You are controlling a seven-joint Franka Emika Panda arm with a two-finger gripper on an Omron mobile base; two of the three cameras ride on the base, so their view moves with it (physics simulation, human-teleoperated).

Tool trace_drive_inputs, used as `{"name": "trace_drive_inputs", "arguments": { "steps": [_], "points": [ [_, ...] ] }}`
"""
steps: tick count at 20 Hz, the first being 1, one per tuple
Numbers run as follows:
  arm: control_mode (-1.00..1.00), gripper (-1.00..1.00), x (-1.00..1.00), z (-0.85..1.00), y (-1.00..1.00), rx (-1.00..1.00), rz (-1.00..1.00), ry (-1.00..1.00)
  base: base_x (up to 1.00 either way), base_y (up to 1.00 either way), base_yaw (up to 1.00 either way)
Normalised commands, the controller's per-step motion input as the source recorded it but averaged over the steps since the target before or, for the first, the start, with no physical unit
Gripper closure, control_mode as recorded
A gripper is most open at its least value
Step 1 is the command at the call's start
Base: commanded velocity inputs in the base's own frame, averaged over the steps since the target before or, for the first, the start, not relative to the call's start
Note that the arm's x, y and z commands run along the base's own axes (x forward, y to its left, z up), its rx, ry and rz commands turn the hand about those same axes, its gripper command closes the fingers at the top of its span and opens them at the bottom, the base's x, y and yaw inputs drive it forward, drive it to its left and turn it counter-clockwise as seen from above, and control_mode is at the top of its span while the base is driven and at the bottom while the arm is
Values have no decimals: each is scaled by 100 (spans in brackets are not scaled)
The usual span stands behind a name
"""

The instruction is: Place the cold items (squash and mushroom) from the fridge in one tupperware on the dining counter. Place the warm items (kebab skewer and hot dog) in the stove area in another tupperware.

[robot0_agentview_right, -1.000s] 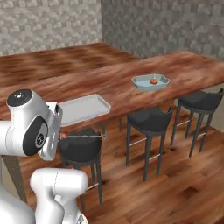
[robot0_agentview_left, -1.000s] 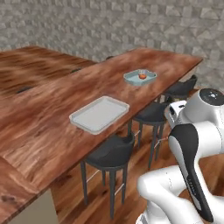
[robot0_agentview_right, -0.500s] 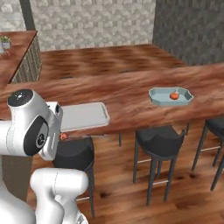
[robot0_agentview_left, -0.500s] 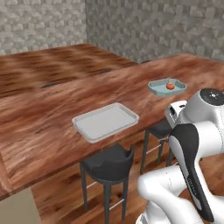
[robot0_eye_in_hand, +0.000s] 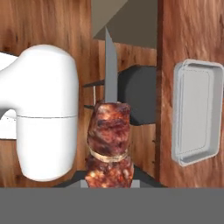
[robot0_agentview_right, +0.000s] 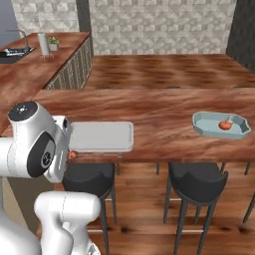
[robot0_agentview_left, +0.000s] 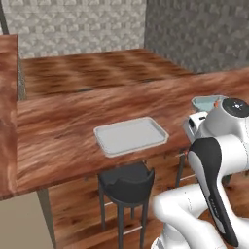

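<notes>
Wooden surface looks turned since before because the camera moved, the grey tray sits at its near edge, and the hand grips the kebab skewer.

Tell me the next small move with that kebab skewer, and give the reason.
Probably lift the kebab skewer and carry it over the empty grey tupperware on the counter. In the hand view the gripper holds the skewer beside the counter edge, above the stool, not yet over the tupperware. The other blue tupperware already contains a small reddish item.
</notes>
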Motion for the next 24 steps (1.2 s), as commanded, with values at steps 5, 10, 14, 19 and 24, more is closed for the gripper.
{"name": "trace_drive_inputs", "arguments": {
  "steps": [5,10,14,19,24],
  "points": [
    [100,100,0,0,0,0,0,0,54,-36,39],
    [100,100,0,0,0,0,0,0,42,-38,40],
    [-100,100,4,-9,-10,1,9,1,1,-38,28],
    [-100,100,19,-38,-29,2,31,2,0,0,0],
    [-100,100,59,-39,-5,1,31,3,0,0,0]
  ]
}}
